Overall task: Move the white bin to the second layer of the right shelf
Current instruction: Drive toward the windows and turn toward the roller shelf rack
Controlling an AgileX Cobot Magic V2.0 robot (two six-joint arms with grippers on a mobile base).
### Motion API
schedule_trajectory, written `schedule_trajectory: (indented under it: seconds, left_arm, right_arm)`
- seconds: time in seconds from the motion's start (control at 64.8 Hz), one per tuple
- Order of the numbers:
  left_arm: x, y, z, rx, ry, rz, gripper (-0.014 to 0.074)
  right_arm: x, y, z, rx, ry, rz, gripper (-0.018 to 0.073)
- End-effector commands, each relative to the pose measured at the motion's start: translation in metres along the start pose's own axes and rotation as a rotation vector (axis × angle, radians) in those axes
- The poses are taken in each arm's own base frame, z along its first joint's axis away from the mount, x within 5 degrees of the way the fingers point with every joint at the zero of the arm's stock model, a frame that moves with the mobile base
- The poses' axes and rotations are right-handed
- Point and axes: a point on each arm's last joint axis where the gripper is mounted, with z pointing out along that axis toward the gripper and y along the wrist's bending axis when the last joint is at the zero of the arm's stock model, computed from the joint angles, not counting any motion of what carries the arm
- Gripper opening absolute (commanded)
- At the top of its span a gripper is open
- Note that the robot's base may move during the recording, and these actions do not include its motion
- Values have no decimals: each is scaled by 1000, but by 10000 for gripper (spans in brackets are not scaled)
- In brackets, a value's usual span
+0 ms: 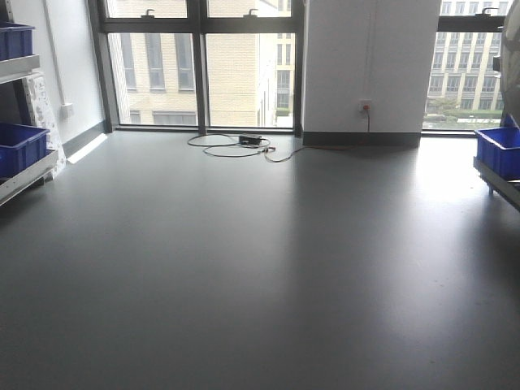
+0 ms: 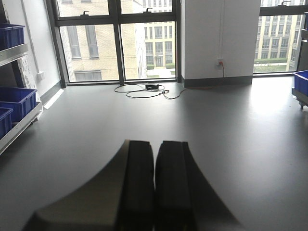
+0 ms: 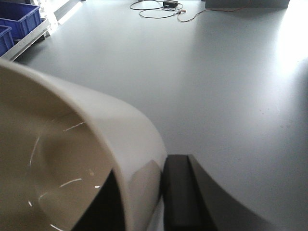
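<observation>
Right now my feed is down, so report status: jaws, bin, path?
Left gripper jaws shut, empty. Right gripper jaws shut on white bin rim. Loose cable on floor by far window.

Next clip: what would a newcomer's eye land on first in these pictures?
The white bin fills the lower left of the right wrist view, its wall pinched in the right gripper. In the front view a wide grey floor runs to tall windows, with blue crates at both edges and a cable lying near the glass. The left gripper is shut on nothing.
</observation>
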Motion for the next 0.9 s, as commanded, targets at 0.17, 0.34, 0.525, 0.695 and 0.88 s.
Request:
schedule_trajectory:
  seconds: [0.17, 0.34, 0.525, 0.695, 0.88]
  left_arm:
    - [4, 0, 0, -4, -62, -9, 85]
    - [4, 0, 0, -4, -62, -9, 85]
    - [4, 0, 0, -4, -62, -9, 85]
    - [4, 0, 0, -4, -62, -9, 85]
    - [4, 0, 0, -4, -62, -9, 85]
  right_arm:
    - [-18, 3, -3, -16, -118, -4, 51]
    - [-18, 3, -3, -16, -118, -4, 51]
    - [-18, 3, -3, -16, -118, -4, 51]
    - [-18, 3, -3, -16, -118, -4, 51]
    - [-18, 3, -3, -16, -118, -4, 51]
